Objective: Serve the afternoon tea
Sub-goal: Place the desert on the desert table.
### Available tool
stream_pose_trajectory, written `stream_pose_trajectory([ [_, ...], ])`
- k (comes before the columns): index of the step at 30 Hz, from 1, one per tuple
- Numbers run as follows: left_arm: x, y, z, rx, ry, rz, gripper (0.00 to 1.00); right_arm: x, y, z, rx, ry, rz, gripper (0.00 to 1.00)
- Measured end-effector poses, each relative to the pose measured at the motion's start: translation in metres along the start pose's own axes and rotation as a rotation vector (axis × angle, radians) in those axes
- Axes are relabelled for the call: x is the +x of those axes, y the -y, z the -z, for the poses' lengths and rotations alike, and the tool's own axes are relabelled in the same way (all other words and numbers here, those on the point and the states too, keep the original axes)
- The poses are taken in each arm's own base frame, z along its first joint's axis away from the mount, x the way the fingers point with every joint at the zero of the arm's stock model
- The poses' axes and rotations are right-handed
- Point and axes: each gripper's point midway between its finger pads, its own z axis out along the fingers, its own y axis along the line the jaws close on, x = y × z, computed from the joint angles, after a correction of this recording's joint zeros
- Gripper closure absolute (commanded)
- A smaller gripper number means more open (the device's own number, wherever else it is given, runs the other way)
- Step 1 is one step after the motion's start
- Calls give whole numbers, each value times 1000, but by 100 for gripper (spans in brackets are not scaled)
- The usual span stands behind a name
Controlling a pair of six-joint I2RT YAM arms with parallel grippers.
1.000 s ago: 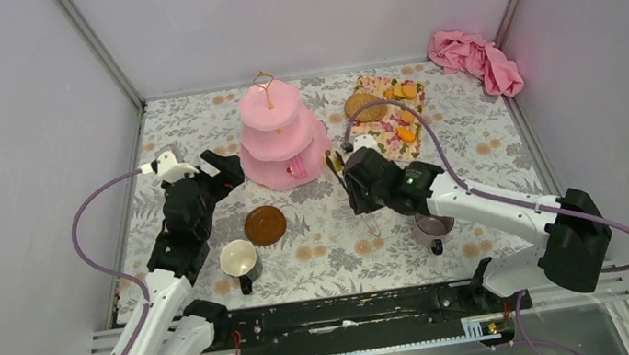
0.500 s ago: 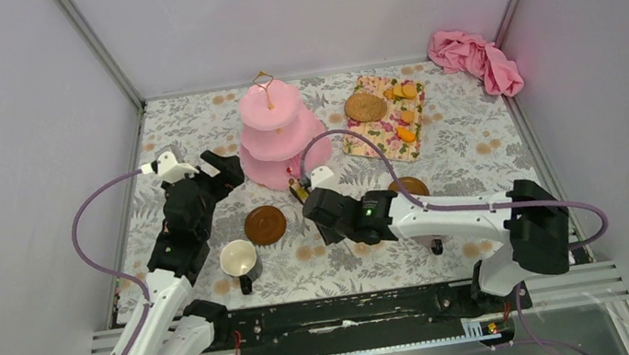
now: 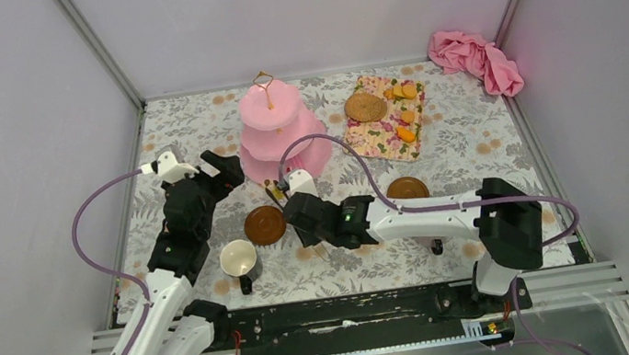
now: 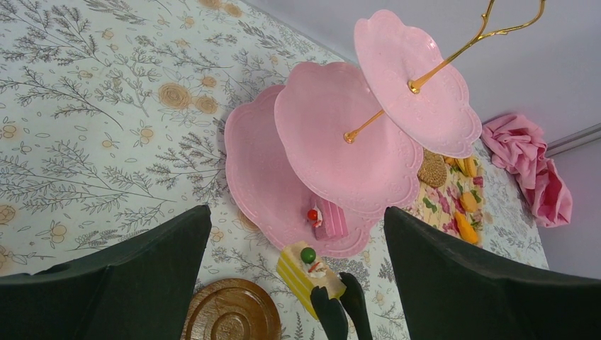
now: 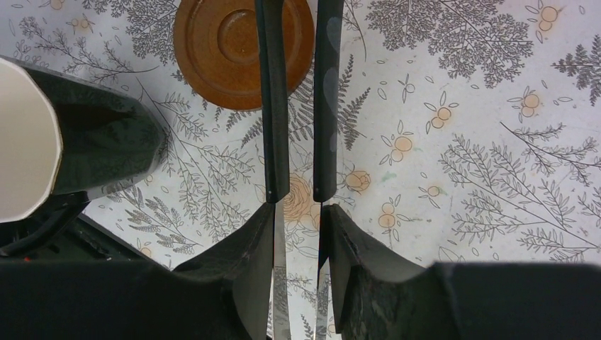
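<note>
Floral tabletop (image 3: 482,140): right fingers (image 5: 234,273) clamped on black tongs (image 5: 273,106) (yellow cake slice (image 4: 306,270) pinched) beside pink cake stand (image 4: 333,134); left fingers (image 4: 135,273) apart.

Enclosed on three sides by plain pale lilac walls (image 3: 306,11), with slanting metal posts (image 3: 100,50) at the far corners. Floored by a worktop (image 3: 474,146) in white floral print, grey sprigs and tan blossoms, with a black rail (image 3: 348,312) along its near edge. Lit softly, evenly.
</note>
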Motion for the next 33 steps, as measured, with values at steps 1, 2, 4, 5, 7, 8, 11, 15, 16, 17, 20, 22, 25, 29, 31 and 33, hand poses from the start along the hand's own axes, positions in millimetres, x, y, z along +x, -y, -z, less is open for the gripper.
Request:
stream_pose_trajectory([
  [1, 0, 0, 0, -1, 0, 0, 0, 0, -1, -2, -2, 0, 1, 100],
  [2, 0, 0, 0, -1, 1, 0, 0, 0, -2, -3, -4, 1, 2, 100],
  [4, 0, -1, 0, -3, 1, 0, 0, -1, -4, -6, -9, 8, 1, 100],
  [5, 0, -1, 0, -3, 0, 0, 0, -2, -6, -10, -12, 12, 2, 100],
  [7, 1, -1, -1, -5, -2, -1, 0, -3, -8, -13, -14, 15, 3, 100],
  [8, 1, -1, -1, -5, -2, -1, 0, -2, -9, -15, -16, 16, 3, 100],
  [11, 1, -1, -1, -5, -2, -1, 0, 0, -12, -23, -15, 13, 9, 100],
  [15, 1, -1, -1, -5, -2, -1, 0, 1, -14, -30, -16, 14, 13, 100],
  [16, 1, -1, -1, -5, -2, -1, 0, 1, -14, -31, -17, 16, 13, 100],
  [17, 1, -1, -1, -5, -2, -1, 0, 1, -15, -31, -18, 18, 14, 100],
  [20, 1, -1, -1, -5, -2, -1, 0, -3, -17, -32, -27, 32, 12, 100],
  [22, 1, -1, -1, -6, -4, -2, 0, -5, -19, -32, -32, 41, 8, 100],
  [25, 2, -2, -2, -8, -7, -3, 0, -8, -21, -34, -40, 54, 1, 100],
  [29, 3, -1, -2, -8, -8, -3, 0, -8, -21, -39, -40, 56, -3, 100],
  [31, 3, -1, -2, -8, -8, -3, 0, -7, -21, -42, -41, 52, -5, 100],
  [33, 3, -2, -2, -8, -9, -4, 0, -6, -21, -44, -47, 48, -8, 100],
])
